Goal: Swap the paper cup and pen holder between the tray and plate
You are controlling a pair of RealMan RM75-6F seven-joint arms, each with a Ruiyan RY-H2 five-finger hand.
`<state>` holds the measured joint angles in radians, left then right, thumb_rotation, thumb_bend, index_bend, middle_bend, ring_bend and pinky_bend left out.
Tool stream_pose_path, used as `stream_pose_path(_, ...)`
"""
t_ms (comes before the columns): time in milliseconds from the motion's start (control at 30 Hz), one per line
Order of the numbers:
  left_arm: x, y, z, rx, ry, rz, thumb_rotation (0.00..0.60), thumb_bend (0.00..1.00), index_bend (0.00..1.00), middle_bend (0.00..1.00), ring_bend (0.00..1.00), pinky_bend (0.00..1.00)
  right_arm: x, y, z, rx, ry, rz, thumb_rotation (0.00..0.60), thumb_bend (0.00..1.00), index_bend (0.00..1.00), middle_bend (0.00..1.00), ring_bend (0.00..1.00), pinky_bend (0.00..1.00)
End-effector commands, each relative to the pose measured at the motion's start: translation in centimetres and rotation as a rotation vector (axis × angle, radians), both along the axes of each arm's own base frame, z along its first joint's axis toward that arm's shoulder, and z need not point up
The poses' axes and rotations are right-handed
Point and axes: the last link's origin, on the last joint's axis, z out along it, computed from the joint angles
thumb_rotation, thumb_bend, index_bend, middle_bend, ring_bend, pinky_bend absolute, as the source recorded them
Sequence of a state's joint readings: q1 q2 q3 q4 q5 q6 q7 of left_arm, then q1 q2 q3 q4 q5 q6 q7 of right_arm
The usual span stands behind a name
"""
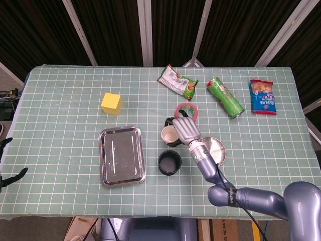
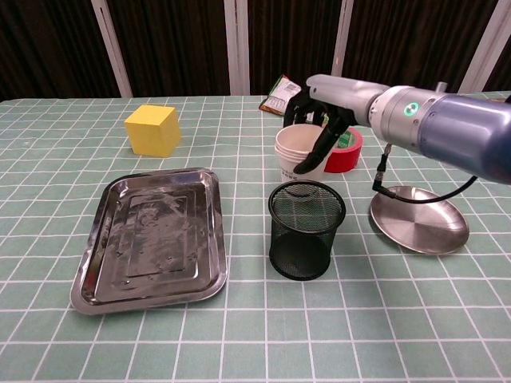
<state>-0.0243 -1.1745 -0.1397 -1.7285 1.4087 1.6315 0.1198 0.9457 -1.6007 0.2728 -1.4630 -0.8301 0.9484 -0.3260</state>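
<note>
Right hand (image 2: 323,120) closed around the cup (image 2: 297,152) — thumb down its near right side, fingers behind. Cup upright, apparently raised just clear of the table (image 2: 415,319), though contact beneath cannot be told; sits just behind the pen holder (image 2: 306,229) and just in front of the red tape roll (image 2: 345,150). Pen holder upright on the cloth between tray (image 2: 152,239) and plate (image 2: 418,218), on neither. Tray left of centre, plate right of the holder; both carrying nothing. Right arm's cable hanging clear of the plate. Left hand (image 1: 6,175) only partly seen at the left edge of the head view, low beside the table; fingers spread open. Yellow cube (image 1: 111,103) behind the tray; snack bags (image 1: 178,81) and a green can (image 1: 225,97) along the far edge.
</note>
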Motion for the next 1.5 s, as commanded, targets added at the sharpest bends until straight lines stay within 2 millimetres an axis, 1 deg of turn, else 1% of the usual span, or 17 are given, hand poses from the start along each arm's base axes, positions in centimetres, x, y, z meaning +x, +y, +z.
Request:
stream_pose_path(33, 0.0, 0.0, 0.0, 0.001, -0.001, 0.001, 0.600, 0.07, 0.20, 0.00, 0.00, 0.01, -0.5, -0.1, 1.6, -0.025, 0.000, -0.005, 0.600, 0.06, 0.46, 0.44, 0.50, 0.11)
stream_pose_path(167, 0.0, 0.0, 0.0, -0.003, 0.001, -0.001, 0.600, 0.07, 0.20, 0.00, 0.00, 0.01, -2.3, 0.1, 4.2, -0.048, 0.001, -0.036, 0.600, 0.06, 0.46, 0.44, 0.50, 0.11)
stream_pose_path(200, 0.2, 0.0, -0.2, -0.009, 0.001, -0.006, 0.600, 0.07, 0.20, 0.00, 0.00, 0.01, -4.5, 0.6, 6.1, -0.066, 0.020, -0.072, 0.600, 0.06, 0.46, 0.44, 0.50, 0.11)
stream_pose_path(233, 0.2, -0.1, -0.3, -0.011, 0.002, -0.007, 0.600, 0.07, 0.20, 0.00, 0.00, 0.01, -5.0, 1.0, 6.8, -0.059, 0.023, -0.073, 0.600, 0.06, 0.46, 0.44, 0.50, 0.11)
stream_pose_path(333, 0.3, -0.1, -0.4, -0.014, 0.003, -0.010, 0.600, 0.07, 0.20, 0.00, 0.00, 0.01, -6.1, 1.9, 7.8, -0.050, 0.034, -0.075, 0.600, 0.06, 0.46, 0.44, 0.50, 0.11)
stream_pose_path(500, 0.4, -0.2, -0.5, -0.014, 0.004, -0.013, 0.600, 0.07, 0.20, 0.00, 0.00, 0.01, -7.7, 2.8, 8.7, -0.039, 0.041, -0.094, 0.600, 0.06, 0.46, 0.44, 0.50, 0.11)
stream_pose_path(633, 0.5, -0.2, -0.4, -0.007, 0.004, -0.016, 0.600, 0.07, 0.20, 0.00, 0.00, 0.01, -8.8, 3.4, 9.2, -0.032, 0.043, -0.106, 0.600, 0.06, 0.46, 0.44, 0.50, 0.11)
stream_pose_path(767, 0.5, -0.2, -0.5, -0.011, 0.005, -0.017, 0.600, 0.07, 0.20, 0.00, 0.00, 0.01, -9.8, 3.8, 9.0, -0.018, 0.045, -0.115, 0.600, 0.06, 0.46, 0.44, 0.50, 0.11)
stream_pose_path(1067, 0.6, -0.3, -0.5, -0.004, 0.016, -0.019, 0.600, 0.07, 0.20, 0.00, 0.00, 0.01, -11.6, 3.8, 8.0, -0.004, 0.059, -0.132, 0.600, 0.06, 0.46, 0.44, 0.50, 0.11)
stream_pose_path(1200, 0.6, -0.3, -0.6, -0.006, 0.018, -0.017, 0.600, 0.07, 0.20, 0.00, 0.00, 0.01, -12.3, 3.8, 8.1, -0.003, 0.067, -0.141, 0.600, 0.06, 0.45, 0.44, 0.47, 0.09)
stream_pose_path(1233, 0.7, -0.3, -0.6, -0.008, 0.019, -0.018, 0.600, 0.07, 0.20, 0.00, 0.00, 0.01, -12.5, 3.8, 8.1, 0.004, 0.068, -0.144, 0.600, 0.06, 0.43, 0.43, 0.44, 0.07)
stream_pose_path(1300, 0.7, -0.3, -0.7, -0.010, 0.021, -0.020, 0.600, 0.07, 0.20, 0.00, 0.00, 0.01, -12.8, 4.0, 8.1, 0.023, 0.074, -0.148, 0.600, 0.06, 0.35, 0.39, 0.39, 0.04)
stream_pose_path(1367, 0.7, -0.3, -0.8, -0.014, 0.023, -0.021, 0.600, 0.07, 0.20, 0.00, 0.00, 0.01, -13.0, 4.2, 8.2, 0.050, 0.087, -0.149, 0.600, 0.06, 0.24, 0.29, 0.31, 0.02)
stream_pose_path(1400, 0.8, -0.3, -0.9, -0.015, 0.023, -0.021, 0.600, 0.07, 0.20, 0.00, 0.00, 0.01, -13.1, 4.3, 8.3, 0.062, 0.092, -0.148, 0.600, 0.06, 0.20, 0.27, 0.29, 0.02)
stream_pose_path(1467, 0.7, -0.3, -0.9, -0.016, 0.026, -0.019, 0.600, 0.07, 0.20, 0.00, 0.00, 0.01, -13.0, 4.6, 8.1, 0.098, 0.086, -0.152, 0.600, 0.05, 0.09, 0.20, 0.22, 0.01)
stream_pose_path(1500, 0.7, -0.3, -0.9, -0.014, 0.029, -0.019, 0.600, 0.07, 0.20, 0.00, 0.00, 0.01, -13.1, 4.6, 8.2, 0.107, 0.083, -0.155, 0.600, 0.04, 0.06, 0.18, 0.20, 0.00)
